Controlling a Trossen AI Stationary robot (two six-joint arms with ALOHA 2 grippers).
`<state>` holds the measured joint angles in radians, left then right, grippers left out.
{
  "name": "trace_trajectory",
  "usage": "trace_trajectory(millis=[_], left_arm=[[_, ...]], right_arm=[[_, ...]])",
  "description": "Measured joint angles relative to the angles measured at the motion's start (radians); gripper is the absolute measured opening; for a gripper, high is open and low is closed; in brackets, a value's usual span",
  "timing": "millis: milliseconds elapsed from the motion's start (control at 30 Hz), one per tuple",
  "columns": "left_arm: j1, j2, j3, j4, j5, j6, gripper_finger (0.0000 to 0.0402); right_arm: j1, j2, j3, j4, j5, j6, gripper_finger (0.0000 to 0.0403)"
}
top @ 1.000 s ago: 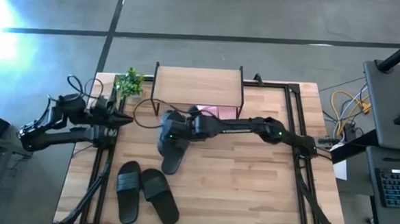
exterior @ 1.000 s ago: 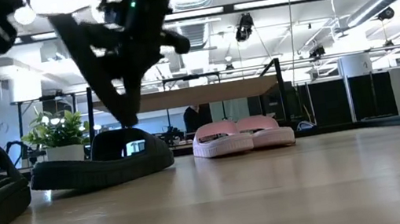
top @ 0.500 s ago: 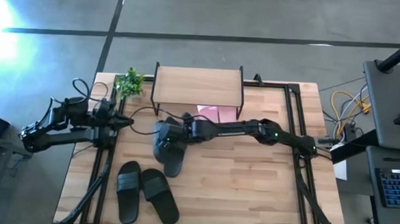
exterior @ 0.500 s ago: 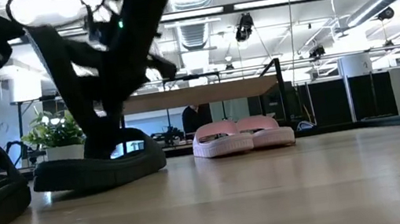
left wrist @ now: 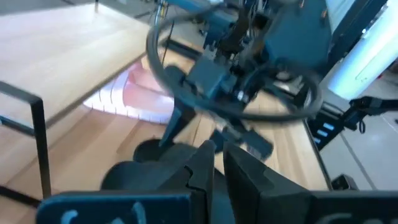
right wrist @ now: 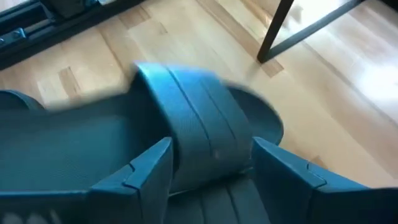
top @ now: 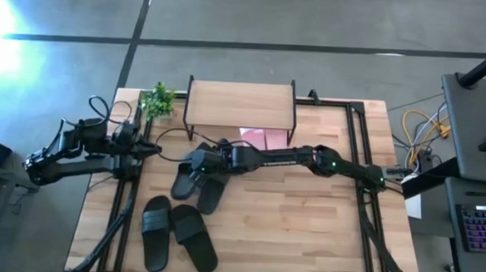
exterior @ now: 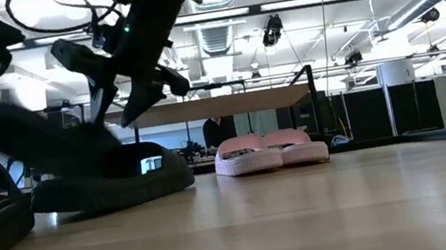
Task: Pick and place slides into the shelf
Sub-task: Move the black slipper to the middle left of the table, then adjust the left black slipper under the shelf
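My right gripper (top: 193, 160) hangs open just in front of the shelf's (top: 240, 105) left legs. A black slide (right wrist: 186, 130) lies below it. Its broad strap shows between the spread fingers in the right wrist view. In the low view this slide (exterior: 30, 140) is a slanting blur that leans on a second black slide (exterior: 113, 187), which lies flat on the table. A light pink pair (top: 260, 137) stands under the shelf's right part. My left gripper (top: 153, 148) waits shut above the table's left side.
Another black pair (top: 175, 231) lies near the table's front left. A small potted plant (top: 157, 101) stands left of the shelf. Dark frame rails (top: 355, 150) run along both table sides. Bare wood (top: 305, 222) stretches across the middle and right.
My right gripper has sunk a little toward the table and opened, letting go of the black slide. That slide hung upright below the fingers. It has since tipped over and dropped toward the table's left, against the other black slide.
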<state>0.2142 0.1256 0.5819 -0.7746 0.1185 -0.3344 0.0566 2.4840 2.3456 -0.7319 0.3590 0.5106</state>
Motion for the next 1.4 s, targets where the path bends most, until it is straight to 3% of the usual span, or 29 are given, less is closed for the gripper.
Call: trace_trajectory(millis=[267, 467, 533, 700, 833, 1033, 1167, 1400], left_arm=[[0.000, 0.009, -0.002, -0.081, 0.038, -0.004, 0.0022], [0.000, 0.035, -0.031, -0.069, 0.129, -0.053, 0.0022], [0.000, 0.057, -0.048, -0.064, 0.135, -0.053, 0.0022], [0.000, 0.131, -0.105, 0.031, 0.150, -0.132, 0.0022], [-0.001, 0.214, -0.150, 0.101, 0.256, -0.268, 0.0022], [-0.001, 0.316, -0.177, 0.111, 0.280, -0.400, 0.0022], [-0.008, 0.366, -0.176, 0.109, 0.382, -0.456, 0.0022], [-0.091, 0.421, -0.174, 0.132, 0.404, -0.531, 0.0021]], right_arm=[[0.002, -0.050, 0.010, -0.074, 0.003, -0.048, 0.0212], [0.004, -0.134, 0.008, -0.227, 0.101, 0.021, 0.0211], [0.003, -0.152, 0.009, -0.270, 0.051, 0.061, 0.0210], [-0.011, -0.145, 0.006, -0.478, -0.208, 0.288, 0.0192], [-0.002, -0.138, 0.005, -0.581, -0.218, 0.374, 0.0150], [0.017, -0.139, 0.002, -0.692, -0.219, 0.380, 0.0068], [0.022, -0.139, -0.003, -0.684, -0.351, 0.371, 0.0021], [0.049, -0.132, -0.067, -0.531, -0.415, 0.391, 0.0009]])
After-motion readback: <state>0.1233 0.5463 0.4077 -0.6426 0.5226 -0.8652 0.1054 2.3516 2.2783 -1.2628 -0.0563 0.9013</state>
